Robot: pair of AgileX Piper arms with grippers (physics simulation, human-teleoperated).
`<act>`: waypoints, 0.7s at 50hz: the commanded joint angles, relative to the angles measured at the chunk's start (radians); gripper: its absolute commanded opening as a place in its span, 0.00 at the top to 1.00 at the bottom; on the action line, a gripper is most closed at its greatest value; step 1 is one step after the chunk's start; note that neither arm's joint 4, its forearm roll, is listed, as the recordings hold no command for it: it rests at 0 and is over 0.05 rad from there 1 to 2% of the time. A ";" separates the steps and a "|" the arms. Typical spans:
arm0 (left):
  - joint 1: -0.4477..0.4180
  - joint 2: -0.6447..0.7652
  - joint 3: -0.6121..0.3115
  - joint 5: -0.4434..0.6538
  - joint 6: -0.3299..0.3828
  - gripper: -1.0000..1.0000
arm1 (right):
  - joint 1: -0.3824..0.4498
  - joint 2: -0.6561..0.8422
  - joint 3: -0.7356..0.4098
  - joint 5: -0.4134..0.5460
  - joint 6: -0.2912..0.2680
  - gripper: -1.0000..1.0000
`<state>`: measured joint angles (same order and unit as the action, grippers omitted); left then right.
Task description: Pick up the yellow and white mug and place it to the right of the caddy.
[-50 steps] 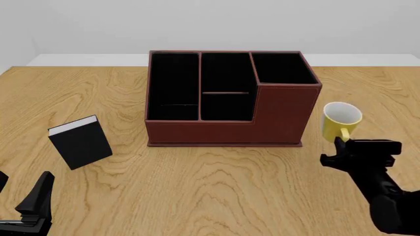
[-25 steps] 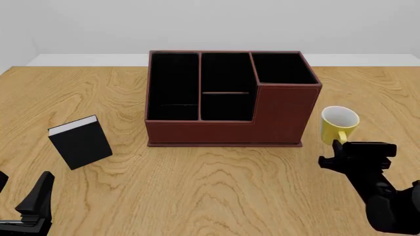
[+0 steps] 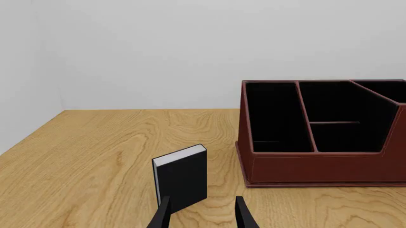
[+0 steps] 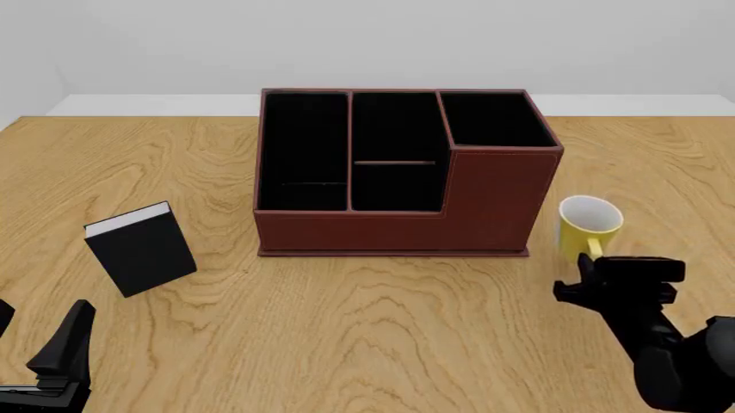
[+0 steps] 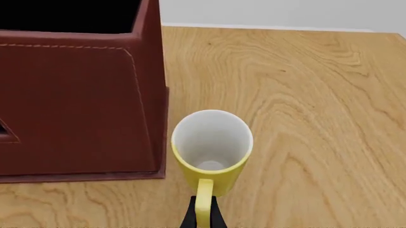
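In the left wrist view, the left gripper [image 3: 201, 214] is seen at the bottom edge with its fingers spread and empty; a black book [image 3: 181, 179] with white pages stands just above, and the leather-look caddy [image 3: 323, 168] fills the right.

In the front view, the yellow and white mug [image 4: 587, 227] sits at centre right, just beside the caddy's tall corner, with the right gripper [image 4: 595, 268] below it. The placing step is judged nearly complete (release and withdrawal remain).

In the right wrist view, the smooth cylindrical mug's loop handle is pinched between the fingers at bottom centre.
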<state>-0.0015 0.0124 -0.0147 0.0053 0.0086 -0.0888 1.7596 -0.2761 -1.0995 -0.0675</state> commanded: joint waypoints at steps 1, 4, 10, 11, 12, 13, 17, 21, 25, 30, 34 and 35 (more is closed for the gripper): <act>0.000 0.000 0.000 0.000 0.000 0.00 | -0.003 0.014 -0.002 -0.013 0.009 1.00; 0.000 0.000 0.000 0.000 0.000 0.00 | -0.005 0.023 -0.005 -0.017 0.010 1.00; 0.000 0.000 0.000 0.000 0.000 0.00 | -0.007 0.050 -0.007 -0.038 0.009 1.00; 0.000 0.000 0.000 0.000 0.000 0.00 | -0.006 0.053 -0.007 -0.039 0.008 1.00; 0.000 0.000 0.000 0.000 0.000 0.00 | -0.006 0.056 -0.006 -0.042 0.008 1.00; 0.000 0.000 0.000 0.000 0.000 0.00 | -0.007 0.055 -0.005 -0.042 0.010 1.00; 0.000 0.000 0.000 0.000 0.000 0.00 | -0.009 0.072 -0.005 -0.055 0.009 1.00; 0.000 0.000 0.000 0.000 0.000 0.00 | -0.009 0.080 -0.007 -0.055 0.008 1.00; 0.000 0.000 0.000 0.000 0.000 0.00 | -0.010 0.094 -0.008 -0.066 0.007 1.00; 0.000 0.000 0.000 0.000 0.000 0.00 | -0.011 0.108 -0.007 -0.076 0.006 1.00; 0.000 0.000 0.000 0.000 0.000 0.00 | -0.013 0.111 -0.008 -0.077 0.005 1.00; 0.000 0.000 0.000 0.000 0.000 0.00 | -0.017 0.117 -0.008 -0.084 0.006 1.00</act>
<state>-0.0015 0.0124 -0.0147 0.0053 0.0086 -0.0996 1.8548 -0.2804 -1.1636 -0.0696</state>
